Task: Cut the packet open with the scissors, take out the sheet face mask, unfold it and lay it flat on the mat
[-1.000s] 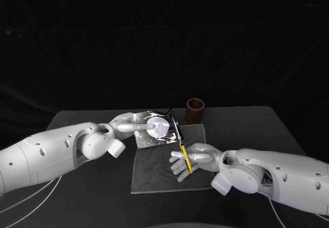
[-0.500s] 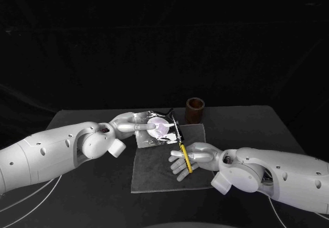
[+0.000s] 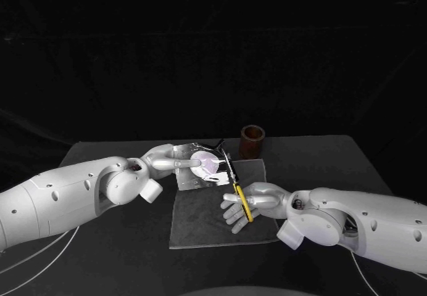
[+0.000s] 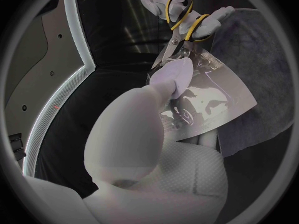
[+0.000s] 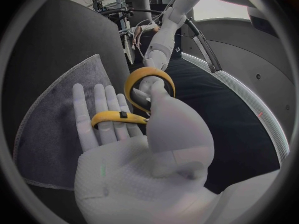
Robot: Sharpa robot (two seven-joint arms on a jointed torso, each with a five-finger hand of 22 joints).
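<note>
My left hand (image 3: 171,161) pinches a shiny silver packet (image 3: 201,165) and holds it tilted above the far edge of the dark grey mat (image 3: 209,225). My right hand (image 3: 255,202) holds yellow-handled scissors (image 3: 240,198) with fingers through the loops. The dark blades reach up to the packet's right edge. In the left wrist view the packet (image 4: 202,99) sits under my left hand's thumb (image 4: 165,82), with the scissors (image 4: 182,16) meeting its far corner. The right wrist view shows the yellow loops of the scissors (image 5: 148,87) on my right hand (image 5: 146,154) over the mat (image 5: 53,109).
A brown cylindrical cup (image 3: 253,143) stands upright just beyond the mat's far right corner, close to the scissor tips. The black table (image 3: 329,163) stretches to the right of the mat and to its left.
My left hand has held the packet still. The right forearm has shifted a little to the right, while the scissors stay at the packet's edge.
</note>
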